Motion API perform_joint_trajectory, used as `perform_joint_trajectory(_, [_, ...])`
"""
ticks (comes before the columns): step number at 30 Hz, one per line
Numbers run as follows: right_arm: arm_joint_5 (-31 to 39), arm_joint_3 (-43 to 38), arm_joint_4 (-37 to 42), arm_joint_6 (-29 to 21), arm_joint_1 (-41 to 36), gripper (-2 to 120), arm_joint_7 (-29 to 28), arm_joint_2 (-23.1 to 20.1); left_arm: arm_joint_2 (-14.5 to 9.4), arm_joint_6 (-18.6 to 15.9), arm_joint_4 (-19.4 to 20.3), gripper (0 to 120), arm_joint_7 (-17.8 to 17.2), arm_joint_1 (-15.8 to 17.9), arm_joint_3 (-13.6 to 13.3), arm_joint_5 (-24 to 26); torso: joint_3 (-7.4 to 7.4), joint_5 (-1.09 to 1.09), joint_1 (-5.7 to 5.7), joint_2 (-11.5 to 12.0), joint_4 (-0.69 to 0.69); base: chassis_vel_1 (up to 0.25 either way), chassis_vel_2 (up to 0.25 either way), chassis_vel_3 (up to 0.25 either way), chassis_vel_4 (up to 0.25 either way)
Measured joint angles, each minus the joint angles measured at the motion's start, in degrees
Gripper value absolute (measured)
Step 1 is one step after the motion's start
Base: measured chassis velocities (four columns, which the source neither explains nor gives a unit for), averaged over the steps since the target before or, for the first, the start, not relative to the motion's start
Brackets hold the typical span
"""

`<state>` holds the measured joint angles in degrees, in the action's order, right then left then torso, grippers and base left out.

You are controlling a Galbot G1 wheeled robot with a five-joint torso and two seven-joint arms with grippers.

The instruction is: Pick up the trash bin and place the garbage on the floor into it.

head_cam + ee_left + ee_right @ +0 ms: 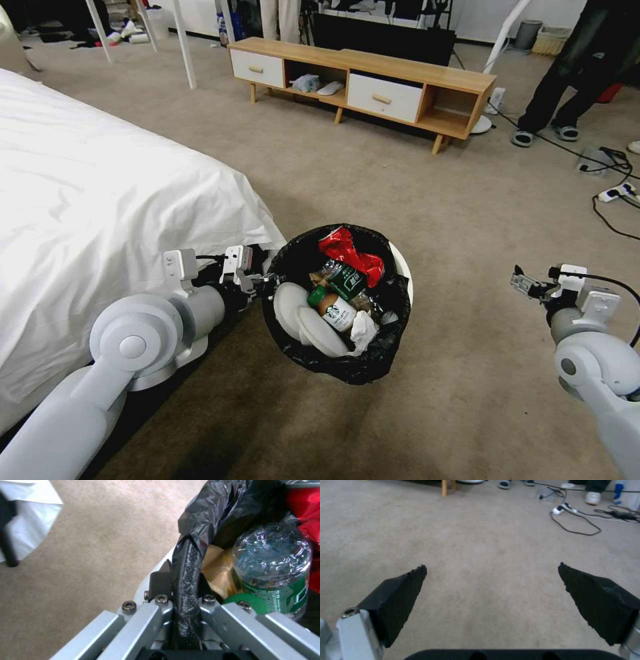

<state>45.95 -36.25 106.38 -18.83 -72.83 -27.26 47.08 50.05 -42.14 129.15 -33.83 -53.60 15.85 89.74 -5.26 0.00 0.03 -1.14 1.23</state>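
The trash bin, white with a black bag over its rim, sits in the middle of the head view beside the bed corner. My left gripper is shut on its near-left rim; the left wrist view shows the bag-covered rim pinched between the jaws of the left gripper. Garbage lies inside: a red can, a clear green-label bottle, a brown-drink bottle, a white tissue, and brown paper. My right gripper hangs open over bare floor, to the bin's right.
A bed with a white sheet fills the left side. A low wooden cabinet stands at the back. Cables and a power strip lie at the far right, near a standing person's feet. Open carpet surrounds the bin ahead and to the right.
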Motion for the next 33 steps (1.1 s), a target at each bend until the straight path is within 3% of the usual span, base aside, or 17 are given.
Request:
perform_joint_trajectory(16, [-0.41, 0.27, -0.93, 1.90, 1.13, 100, 0.31, 0.27, 0.31, 0.00, -0.35, 2, -0.06, 0.01, 0.01, 0.01, 0.00, 0.00, 0.00, 0.00, 0.04, -0.096, -0.093, -0.091, -0.092])
perform_joint_trajectory(23, [0.88, 0.44, -1.06, 2.10, 2.34, 100, -1.14, 0.60, 0.33, 0.00, -0.58, 2, -0.16, 0.23, 0.02, 0.05, 0.00, 0.00, 0.00, 0.00, -0.06, -0.011, -0.013, -0.020, -0.014])
perform_joint_trajectory(33, [-1.61, 0.59, -1.88, 3.60, 3.17, 100, -1.26, 1.12, 0.44, 0.00, -0.72, 2, -0.16, 0.34, 0.01, 0.10, 0.00, 0.00, 0.00, 0.00, 0.01, 0.000, 0.000, 0.000, 0.000])
